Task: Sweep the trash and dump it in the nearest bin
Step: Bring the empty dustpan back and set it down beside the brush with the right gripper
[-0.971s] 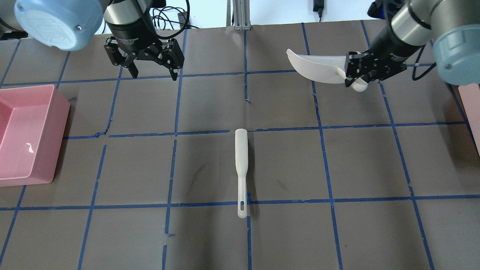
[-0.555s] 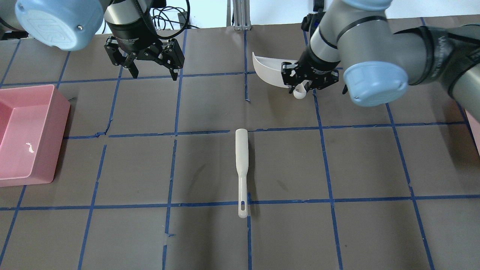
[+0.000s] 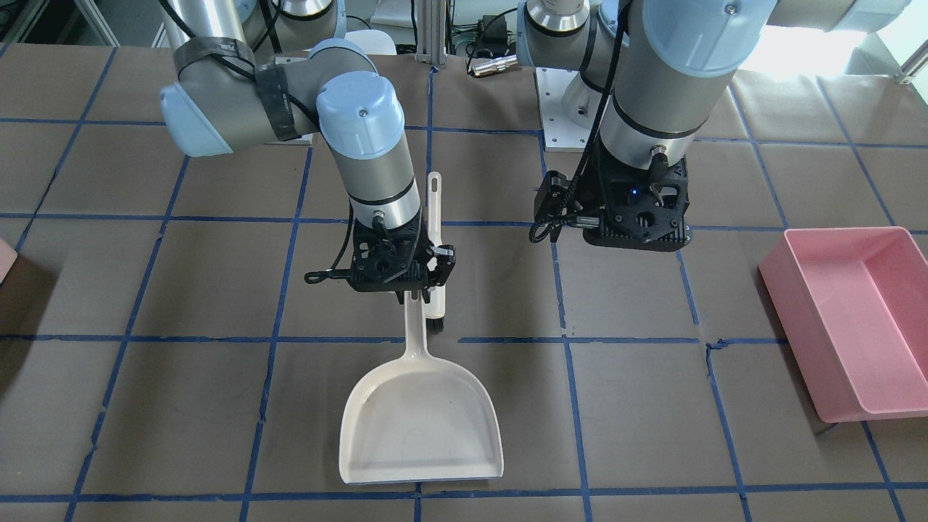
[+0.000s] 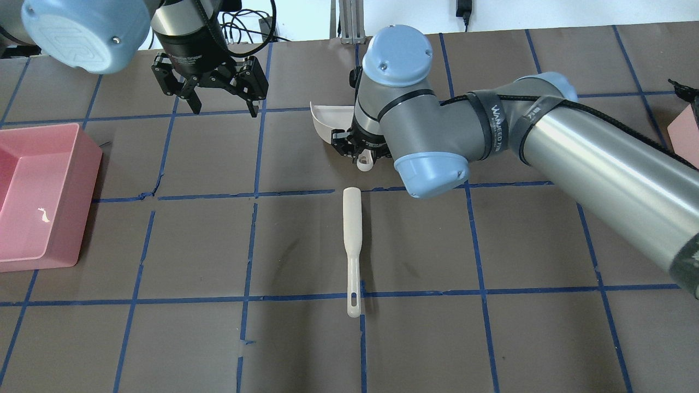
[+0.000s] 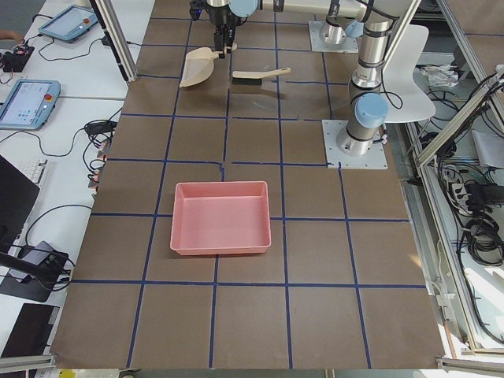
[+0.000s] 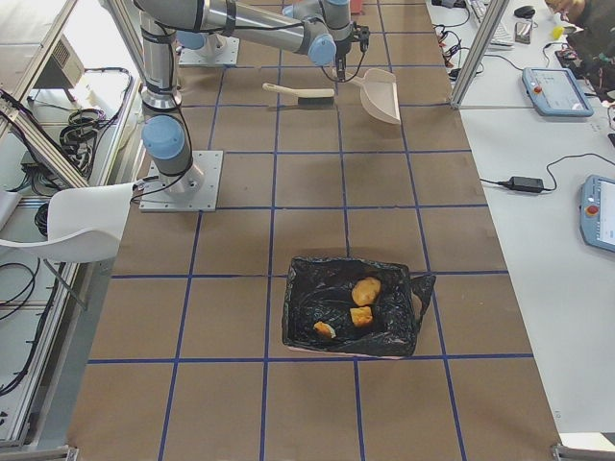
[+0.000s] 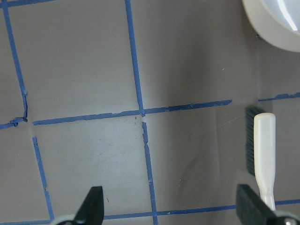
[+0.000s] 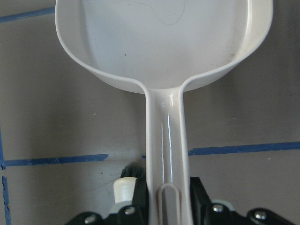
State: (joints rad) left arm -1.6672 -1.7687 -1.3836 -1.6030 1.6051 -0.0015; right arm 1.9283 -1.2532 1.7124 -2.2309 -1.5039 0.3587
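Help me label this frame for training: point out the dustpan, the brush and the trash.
dustpan (image 3: pixel 424 428), front-facing view, bare floor of the pan.
brush (image 4: pixel 352 250), overhead view, where the head narrows to the handle.
trash (image 6: pixel 361 316), exterior right view, middle lump of the three.

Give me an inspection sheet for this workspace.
Surface: brown table with blue tape grid, tape torn in spots.
Job's things: white plastic dustpan held, looks empty; white hand brush lying flat; three orange-tan trash lumps inside black-lined bin; pink plastic bin holding only a white fleck.
Clutter: nothing seen.
Grippers: right gripper shut on dustpan handle; left gripper open, empty.
Cables: black cable looped at right wrist.
Surroundings: tablets beside the table.
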